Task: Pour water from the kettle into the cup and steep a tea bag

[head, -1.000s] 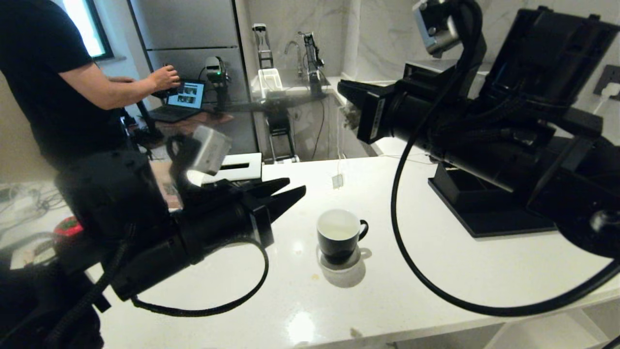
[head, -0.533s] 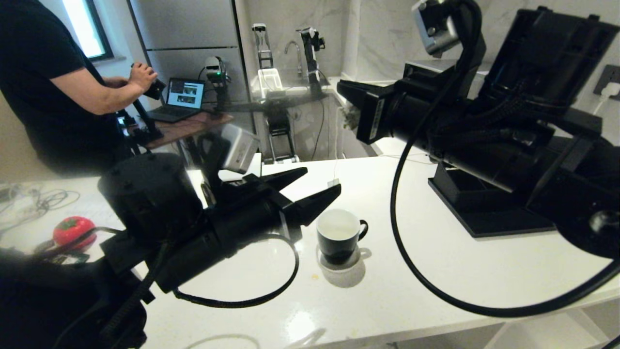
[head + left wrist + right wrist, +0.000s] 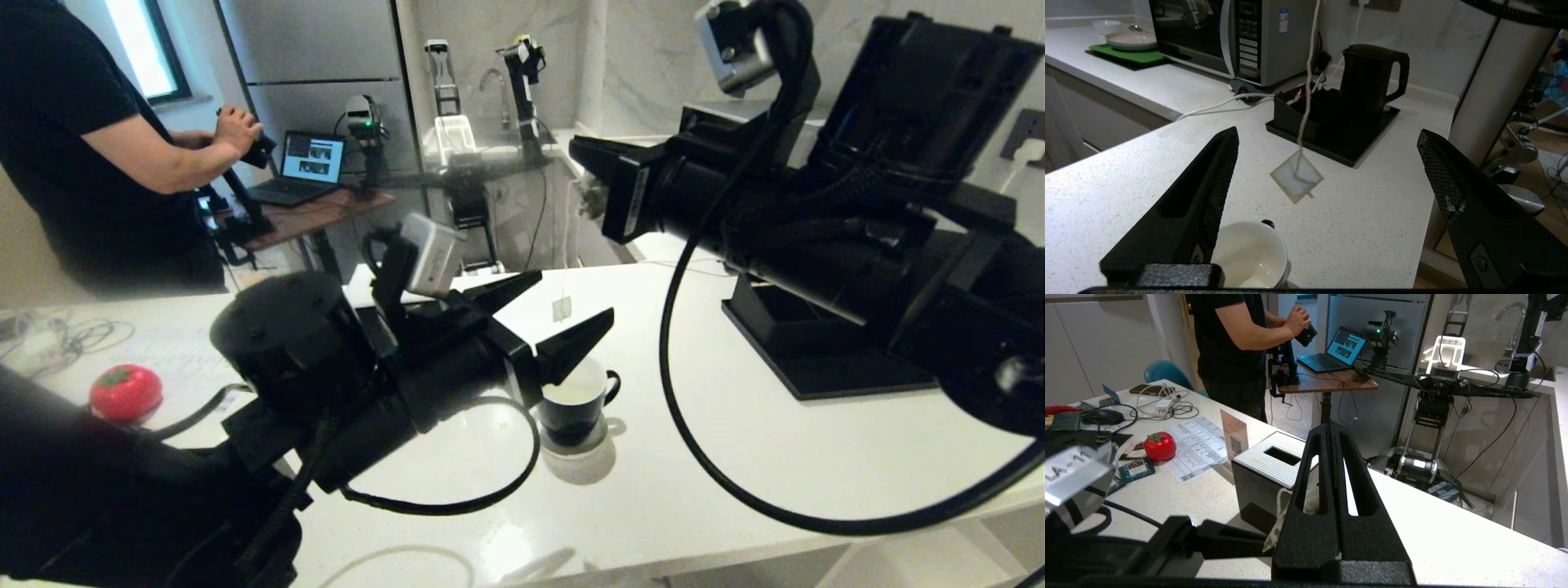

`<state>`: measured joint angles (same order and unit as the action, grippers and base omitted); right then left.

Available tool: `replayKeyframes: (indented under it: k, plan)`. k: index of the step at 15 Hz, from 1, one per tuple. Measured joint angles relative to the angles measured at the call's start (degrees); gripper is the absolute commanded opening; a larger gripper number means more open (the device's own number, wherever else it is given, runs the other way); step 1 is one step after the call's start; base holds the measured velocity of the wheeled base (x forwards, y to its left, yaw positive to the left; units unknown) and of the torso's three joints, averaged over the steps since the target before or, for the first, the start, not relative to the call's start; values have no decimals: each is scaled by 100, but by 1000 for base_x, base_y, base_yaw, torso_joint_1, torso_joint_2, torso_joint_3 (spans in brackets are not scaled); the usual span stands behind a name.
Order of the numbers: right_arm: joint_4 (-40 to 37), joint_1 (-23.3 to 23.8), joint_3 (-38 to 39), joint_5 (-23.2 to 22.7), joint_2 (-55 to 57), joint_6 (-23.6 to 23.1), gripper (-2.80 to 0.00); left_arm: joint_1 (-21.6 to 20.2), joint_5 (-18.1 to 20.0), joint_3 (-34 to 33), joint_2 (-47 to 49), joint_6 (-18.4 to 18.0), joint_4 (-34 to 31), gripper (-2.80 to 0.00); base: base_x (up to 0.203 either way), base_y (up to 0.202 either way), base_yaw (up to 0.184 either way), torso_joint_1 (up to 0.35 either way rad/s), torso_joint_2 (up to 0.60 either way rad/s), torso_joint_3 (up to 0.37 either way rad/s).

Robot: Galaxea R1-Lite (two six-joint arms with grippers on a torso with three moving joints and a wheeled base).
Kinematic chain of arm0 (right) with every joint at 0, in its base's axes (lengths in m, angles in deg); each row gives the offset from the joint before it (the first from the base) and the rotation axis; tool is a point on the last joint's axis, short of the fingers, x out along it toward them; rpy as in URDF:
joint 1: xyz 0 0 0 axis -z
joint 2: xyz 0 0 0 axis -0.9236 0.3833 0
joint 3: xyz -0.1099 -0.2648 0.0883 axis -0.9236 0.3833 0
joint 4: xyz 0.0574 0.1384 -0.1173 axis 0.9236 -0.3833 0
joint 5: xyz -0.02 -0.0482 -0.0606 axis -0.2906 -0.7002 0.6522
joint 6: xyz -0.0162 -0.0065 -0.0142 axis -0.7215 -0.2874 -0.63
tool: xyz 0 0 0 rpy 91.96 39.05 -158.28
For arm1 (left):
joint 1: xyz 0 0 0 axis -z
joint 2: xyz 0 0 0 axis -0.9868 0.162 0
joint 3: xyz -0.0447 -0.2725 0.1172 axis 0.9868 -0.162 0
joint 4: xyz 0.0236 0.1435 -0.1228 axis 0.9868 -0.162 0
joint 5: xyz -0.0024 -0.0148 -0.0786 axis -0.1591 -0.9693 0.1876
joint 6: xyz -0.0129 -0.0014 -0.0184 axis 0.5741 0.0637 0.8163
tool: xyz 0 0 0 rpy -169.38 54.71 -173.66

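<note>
One cup, one kettle, one tea bag pinched by right gripper; left gripper spread wide, empty.

Both arms matte black, thick cylindrical housings. Left claw: two long tapered black wedge fingers with slotted cut-outs and fine mesh-textured inner pads; a screw head sits near one finger base. Right claw: same slotted wedge fingers. Silver boxy camera module on a black bracket atop the left wrist; its housing reads "LA-11" in the right wrist view. A matching silver module sits on the right arm. Black braided cables loop loosely off both wrists.
</note>
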<state>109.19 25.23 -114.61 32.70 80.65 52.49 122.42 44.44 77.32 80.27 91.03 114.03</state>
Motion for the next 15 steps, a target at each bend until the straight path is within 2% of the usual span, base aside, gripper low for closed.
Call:
replayKeyframes:
  k: [6,15]
  plan:
    - [19,-2,12,-2,-9,-2,-280,79,-263,-41,121,-13,34,0,0,0,0,0,0,0]
    - [29,-2,39,0,-4,-2,-280,90,-287,-4,179,-9,50,0,0,0,0,0,0,0]
